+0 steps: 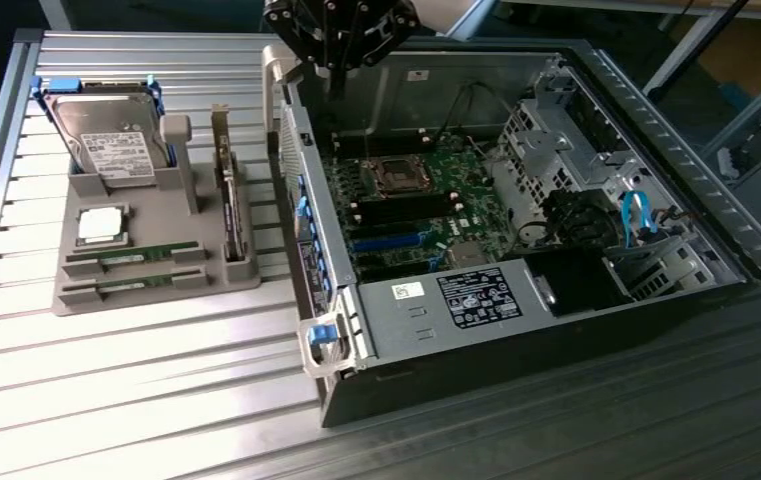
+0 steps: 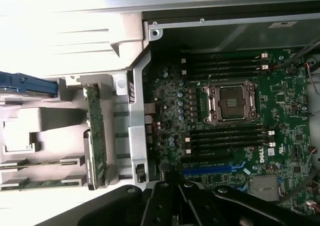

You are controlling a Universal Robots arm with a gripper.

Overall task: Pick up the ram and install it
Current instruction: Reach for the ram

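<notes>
Exterior view shows the gripper (image 1: 337,62) high over the far end of the open computer case (image 1: 527,300), above the case wall on the exterior view's left. Its fingers are drawn tight together, and nothing can be seen between them. Beneath it, inside the case, lies the green motherboard (image 1: 414,215) with its square processor socket (image 1: 396,178). In the wrist view, long black memory slots (image 2: 227,136) run in rows on both sides of that socket, and a blue slot (image 2: 207,170) lies beyond one set of them. A power supply with a dark label (image 1: 480,300) sits at the near end of the case. Outside the case, on the exterior view's left, a grey tray (image 1: 153,205) rests on the slatted metal table (image 1: 127,380). In the tray, a silver hard drive (image 1: 113,135) leans in its holder at the far end. A square processor chip (image 1: 103,225) lies flat in the middle, and an expansion card (image 1: 229,205) stands on edge along the side nearest the case. The ram is at the tray's near end. One ram stick (image 1: 133,255) and the second ram stick (image 1: 131,287) sit on edge in parallel slots, just beside each other and well apart from the gripper.
</notes>
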